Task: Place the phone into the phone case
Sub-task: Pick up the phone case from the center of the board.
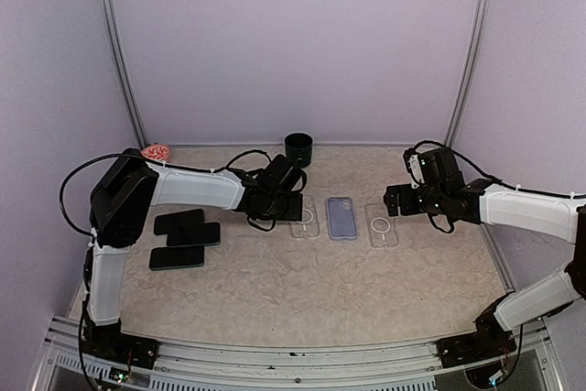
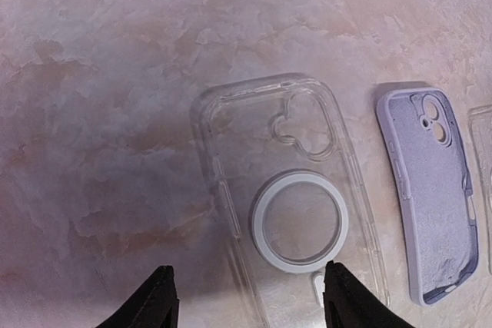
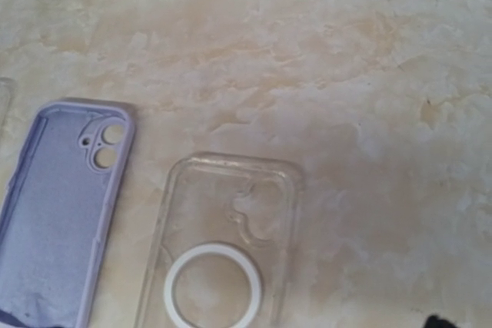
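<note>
Three black phones (image 1: 186,237) lie side by side on the table's left. Three cases lie in a row mid-table: a clear case (image 1: 305,217), a purple case (image 1: 341,218) and a second clear case (image 1: 381,224). My left gripper (image 1: 286,206) hovers low over the left clear case (image 2: 284,190), open. One of its fingers (image 2: 157,303) is over bare table and the other over the case's lower end, and nothing is gripped. My right gripper (image 1: 394,199) is open above the right clear case (image 3: 223,243). Only one of its fingertips (image 3: 442,320) shows in the right wrist view.
A dark green cup (image 1: 298,148) stands at the back centre and a small red object (image 1: 156,151) at the back left. The purple case (image 2: 434,197) lies just right of the left gripper's case. Walls close the table on three sides.
</note>
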